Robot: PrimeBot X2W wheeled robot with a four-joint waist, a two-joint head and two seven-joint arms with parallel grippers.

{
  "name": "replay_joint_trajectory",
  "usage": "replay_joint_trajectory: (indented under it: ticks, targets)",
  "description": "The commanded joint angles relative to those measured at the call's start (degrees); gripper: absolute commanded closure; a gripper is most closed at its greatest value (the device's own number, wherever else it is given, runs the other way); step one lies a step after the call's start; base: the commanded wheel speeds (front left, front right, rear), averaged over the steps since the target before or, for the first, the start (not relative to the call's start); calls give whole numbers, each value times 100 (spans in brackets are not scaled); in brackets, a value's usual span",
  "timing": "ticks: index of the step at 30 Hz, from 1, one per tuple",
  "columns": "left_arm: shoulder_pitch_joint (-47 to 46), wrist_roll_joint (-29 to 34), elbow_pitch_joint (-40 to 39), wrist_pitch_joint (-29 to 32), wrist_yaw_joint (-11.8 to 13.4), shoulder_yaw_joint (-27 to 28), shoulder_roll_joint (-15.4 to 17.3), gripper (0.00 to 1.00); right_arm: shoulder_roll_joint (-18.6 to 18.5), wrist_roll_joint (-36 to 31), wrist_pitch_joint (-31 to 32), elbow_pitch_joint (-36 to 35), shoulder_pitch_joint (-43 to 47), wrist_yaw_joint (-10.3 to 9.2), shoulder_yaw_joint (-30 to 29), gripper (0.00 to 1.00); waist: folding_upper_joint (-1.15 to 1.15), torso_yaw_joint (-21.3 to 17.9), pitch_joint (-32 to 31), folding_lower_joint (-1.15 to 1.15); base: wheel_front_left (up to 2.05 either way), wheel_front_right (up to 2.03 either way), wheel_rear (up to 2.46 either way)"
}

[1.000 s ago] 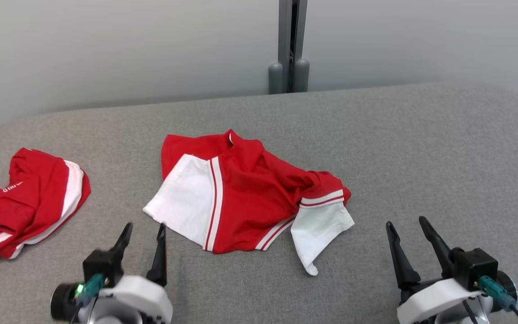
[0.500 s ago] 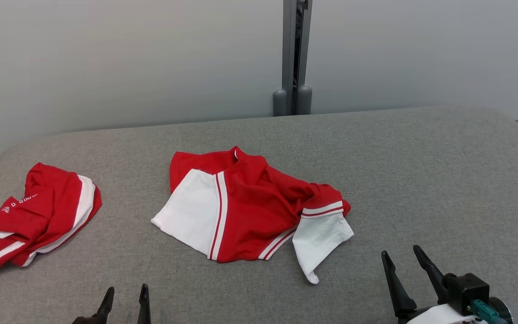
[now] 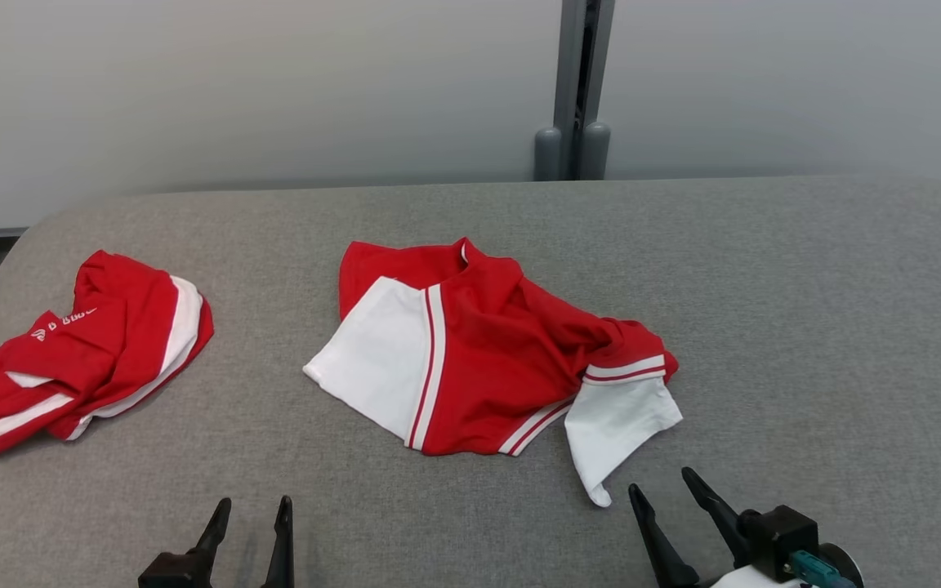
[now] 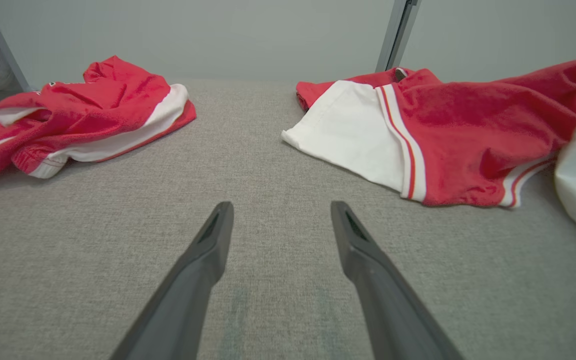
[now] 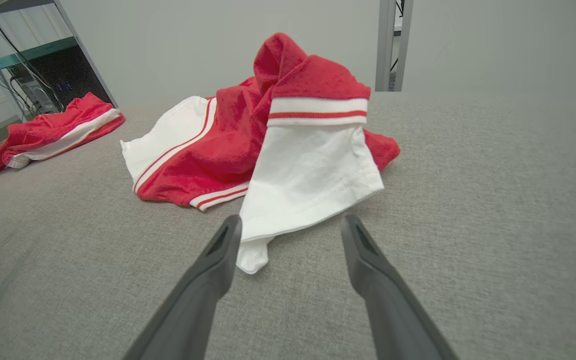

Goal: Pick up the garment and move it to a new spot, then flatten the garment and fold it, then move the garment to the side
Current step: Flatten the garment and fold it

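Two red-and-white pieces on the grey surface (image 3: 805,327): garment (image 3: 495,367) crumpled at centre, second garment (image 3: 86,359) bunched at far left. Left tool (image 3: 255,501) at near edge, spread wide, empty. Right tool (image 3: 660,480) equally wide, empty, just beside the garment's white sleeve tip.

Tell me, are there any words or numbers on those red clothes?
White print on the left red garment: a short row of letters beside a small logo, too small and creased to read.
Middle garment: no writing that shows, just red and white stripes.
No other writing can be seen.
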Motion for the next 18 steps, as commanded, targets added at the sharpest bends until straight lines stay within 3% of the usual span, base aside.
replay_joint_trajectory:
  ticks: [1,9,16,18]
  targets:
    - [-134,29,-29,-1,-19,-4,15,0,-20,50,-1,58,-109,-2,55,0,0,148,139,0,0,0,0]
    - [-367,-47,-96,-1,2,-95,17,0,-40,121,-1,624,-458,-2,430,0,0,544,518,0,0,0,0]
    - [-461,-93,-122,-1,14,-70,16,0,-50,96,-1,859,-658,-1,396,2,0,662,711,0,0,0,0]
    - [-482,-118,-126,-1,20,-82,15,0,-51,90,-1,870,-699,-2,374,55,0,668,745,0,0,0,0]
